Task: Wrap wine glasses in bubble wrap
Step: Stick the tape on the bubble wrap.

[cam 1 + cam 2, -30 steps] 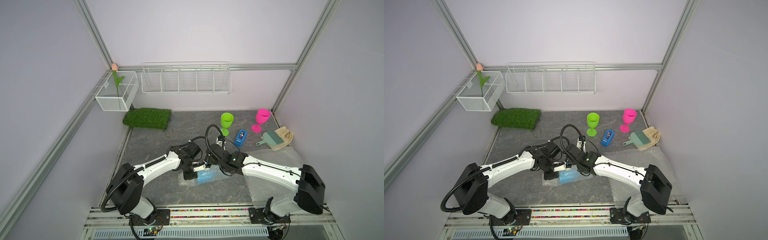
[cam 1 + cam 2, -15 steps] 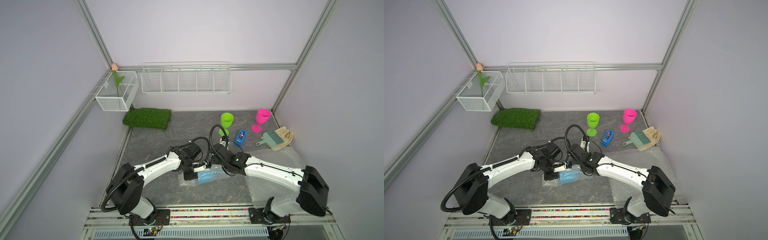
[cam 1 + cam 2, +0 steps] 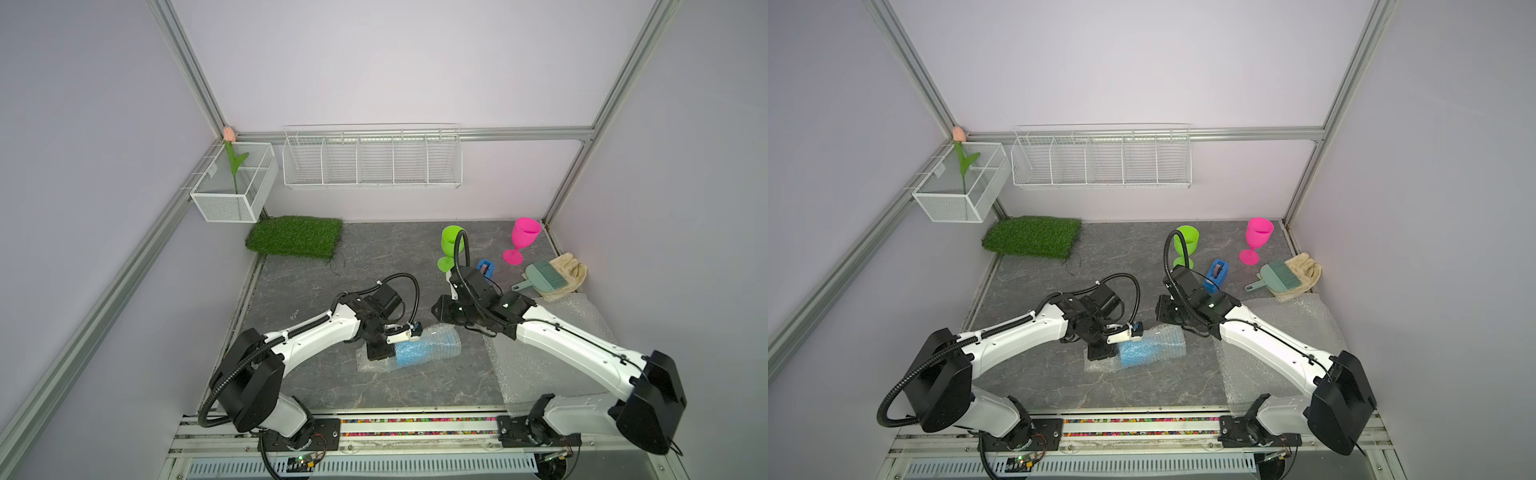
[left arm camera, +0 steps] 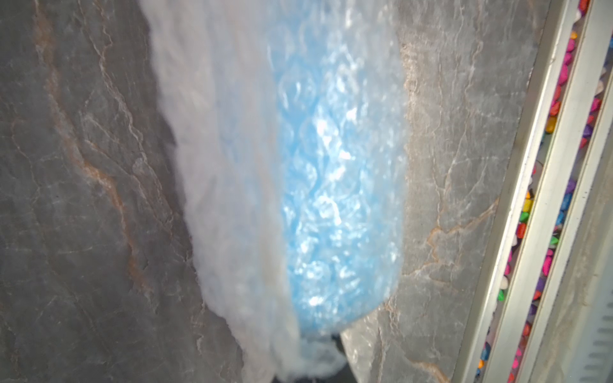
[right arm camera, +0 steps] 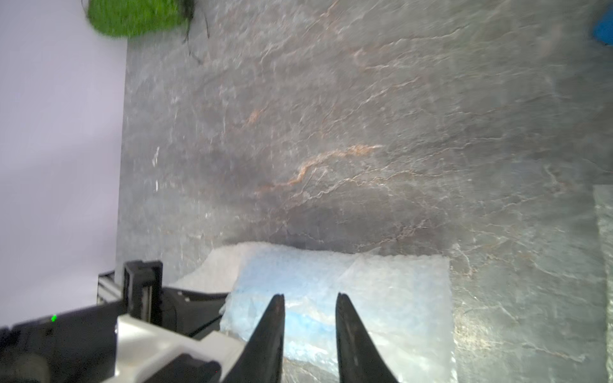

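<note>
1. Bubble wrap sheet point(image 3: 446, 343), clear and dimpled, is rolled around the sky-blue plastic goblet point(image 3: 411, 353). The bundle lies on its side on the grey stone-patterned counter point(image 3: 316, 291), in the lower middle of both top views.
2. My left fingers point(image 3: 380, 351) are clenched at the bundle's left end. In the left wrist view a blurred fold of the wrap runs right up to them, so I read them as pinching the wrap.
3. My right fingers point(image 5: 273, 318) are released. In the right wrist view the two black tips stand apart, with only the bundle showing behind the gap. In both top views they hang near the bundle's upper right end.
4. The lime-green plastic goblet point(image 3: 451, 241) stands upright in the upper right part of the counter, partly behind my right arm's black cable. The hot-pink plastic goblet point(image 3: 524, 237) stands upright further right, near the back corner.
5. A second bubble wrap sheet point(image 3: 582, 311) lies flat at the lower right of the counter, partly under my right arm.
6. A small blue tape dispenser point(image 3: 1216, 272) sits between the two standing goblets and a little lower in the frame.
7. A teal hand brush point(image 3: 544, 277) rests on a beige cloth glove point(image 3: 575, 268) at the counter's right edge.
8. A green artificial turf mat point(image 3: 295, 236) lies at the counter's upper left.
</note>
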Action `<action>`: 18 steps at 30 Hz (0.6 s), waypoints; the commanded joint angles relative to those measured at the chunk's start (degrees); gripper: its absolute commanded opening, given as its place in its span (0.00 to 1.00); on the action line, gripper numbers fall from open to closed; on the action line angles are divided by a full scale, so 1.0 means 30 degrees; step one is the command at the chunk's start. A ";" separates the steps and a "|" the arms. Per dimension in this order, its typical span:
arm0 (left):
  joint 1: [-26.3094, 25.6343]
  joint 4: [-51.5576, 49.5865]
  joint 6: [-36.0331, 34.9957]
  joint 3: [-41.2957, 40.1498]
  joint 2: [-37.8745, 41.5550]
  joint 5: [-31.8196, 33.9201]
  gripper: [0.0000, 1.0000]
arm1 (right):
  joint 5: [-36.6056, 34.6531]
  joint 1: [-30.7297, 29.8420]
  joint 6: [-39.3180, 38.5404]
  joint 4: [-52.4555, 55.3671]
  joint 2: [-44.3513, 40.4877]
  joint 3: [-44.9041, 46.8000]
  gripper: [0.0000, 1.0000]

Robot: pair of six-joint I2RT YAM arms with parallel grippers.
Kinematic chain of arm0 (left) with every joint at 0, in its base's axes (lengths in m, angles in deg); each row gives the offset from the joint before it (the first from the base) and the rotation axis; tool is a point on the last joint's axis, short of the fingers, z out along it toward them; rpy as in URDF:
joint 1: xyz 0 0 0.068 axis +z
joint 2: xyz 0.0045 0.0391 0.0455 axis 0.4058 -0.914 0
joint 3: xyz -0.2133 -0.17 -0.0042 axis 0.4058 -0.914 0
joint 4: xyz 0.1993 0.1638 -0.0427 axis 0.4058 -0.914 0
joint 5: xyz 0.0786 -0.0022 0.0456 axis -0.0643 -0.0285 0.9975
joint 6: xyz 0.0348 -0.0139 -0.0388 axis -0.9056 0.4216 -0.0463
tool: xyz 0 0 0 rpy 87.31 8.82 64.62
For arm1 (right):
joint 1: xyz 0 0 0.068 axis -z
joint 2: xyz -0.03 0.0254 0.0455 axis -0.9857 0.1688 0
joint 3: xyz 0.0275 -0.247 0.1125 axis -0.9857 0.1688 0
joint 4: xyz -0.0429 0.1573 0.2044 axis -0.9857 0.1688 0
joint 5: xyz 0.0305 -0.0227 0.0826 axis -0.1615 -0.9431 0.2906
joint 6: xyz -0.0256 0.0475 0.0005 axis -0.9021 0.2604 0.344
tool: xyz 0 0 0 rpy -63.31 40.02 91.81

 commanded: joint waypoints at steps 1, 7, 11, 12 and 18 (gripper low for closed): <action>-0.0070 -0.0081 -0.0498 0.0267 0.0204 0.0067 0.00 | 0.5165 0.0067 0.0094 -0.1188 0.0893 0.1125 0.22; -0.0072 -0.0127 -0.0501 0.0335 0.0043 0.0090 0.00 | 0.5203 0.0175 0.0686 -0.1990 0.2390 0.2712 0.15; -0.0072 -0.0226 -0.0498 0.0317 -0.0002 0.0090 0.00 | 0.4595 0.0277 0.0370 -0.1438 0.1691 0.2570 0.14; -0.0061 -0.0271 -0.0498 0.0309 0.0027 0.0098 0.00 | 0.4269 0.0288 0.0094 -0.0886 0.1291 0.2205 0.14; -0.0071 -0.0241 -0.0537 0.0353 -0.0024 0.0072 0.00 | 0.4429 0.0278 -0.0596 0.0634 -0.0902 0.2330 0.18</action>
